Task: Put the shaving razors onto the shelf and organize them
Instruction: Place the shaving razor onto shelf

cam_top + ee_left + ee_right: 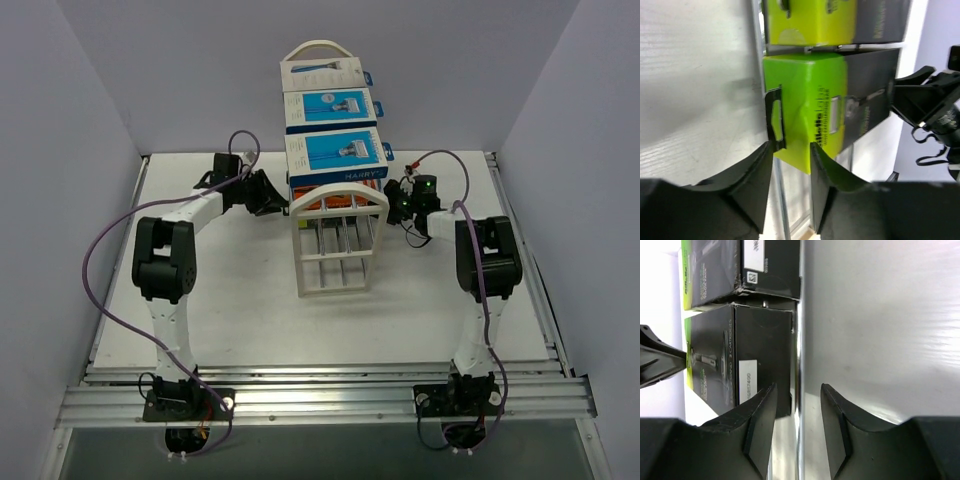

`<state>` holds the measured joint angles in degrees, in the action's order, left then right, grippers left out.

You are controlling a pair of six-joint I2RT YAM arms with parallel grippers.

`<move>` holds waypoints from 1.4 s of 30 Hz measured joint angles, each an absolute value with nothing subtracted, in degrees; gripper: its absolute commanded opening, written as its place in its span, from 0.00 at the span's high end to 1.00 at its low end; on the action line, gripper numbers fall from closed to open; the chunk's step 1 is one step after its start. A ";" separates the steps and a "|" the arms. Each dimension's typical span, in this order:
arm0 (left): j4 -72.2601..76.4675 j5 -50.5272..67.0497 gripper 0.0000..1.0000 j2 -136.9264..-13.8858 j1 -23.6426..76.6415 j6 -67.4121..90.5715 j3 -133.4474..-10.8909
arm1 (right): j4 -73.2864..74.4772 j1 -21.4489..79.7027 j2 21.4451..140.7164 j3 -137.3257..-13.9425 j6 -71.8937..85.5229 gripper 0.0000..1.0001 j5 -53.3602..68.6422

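The shelf (pixel 335 262) stands mid-table with blue-and-white shaving razors (pixel 337 152) on its upper tiers and orange ones (pixel 340 201) lower down. My left gripper (pixel 272 195) is at the shelf's left side. In the left wrist view it (pixel 792 154) is open, and the lower corner of a black-and-lime razor box (pixel 810 115) shows between the fingertips. A second lime box (pixel 810 20) sits above it. At the shelf's right side, my right gripper (pixel 398 205) (pixel 797 390) is open and straddles a shelf bar (pixel 799 330) beside the black end of a box (pixel 747 365). Nothing is held.
The white table (pixel 230 310) is enclosed by pale walls on three sides. Aluminium rails (pixel 330 398) run along the near edge, where the arm bases sit. Purple cables (pixel 95 260) loop off both arms. The right gripper (pixel 930 100) shows past the boxes in the left wrist view.
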<state>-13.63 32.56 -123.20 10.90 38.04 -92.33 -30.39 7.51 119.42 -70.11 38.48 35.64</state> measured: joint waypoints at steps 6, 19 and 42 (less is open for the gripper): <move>-11.25 34.13 0.43 -119.52 10.61 38.54 -91.00 | -30.44 4.14 116.79 -67.94 39.03 0.63 36.84; -10.28 34.46 0.40 -116.20 9.23 38.28 -86.13 | -25.36 2.70 104.05 -61.12 37.10 0.65 36.84; -11.40 34.09 0.46 -121.95 9.43 38.09 -87.37 | -17.28 1.15 94.65 -55.07 29.87 0.68 36.88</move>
<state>-11.40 34.09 -121.95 9.43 38.09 -87.37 -17.28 1.15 94.65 -55.07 29.87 36.88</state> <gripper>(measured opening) 0.539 0.328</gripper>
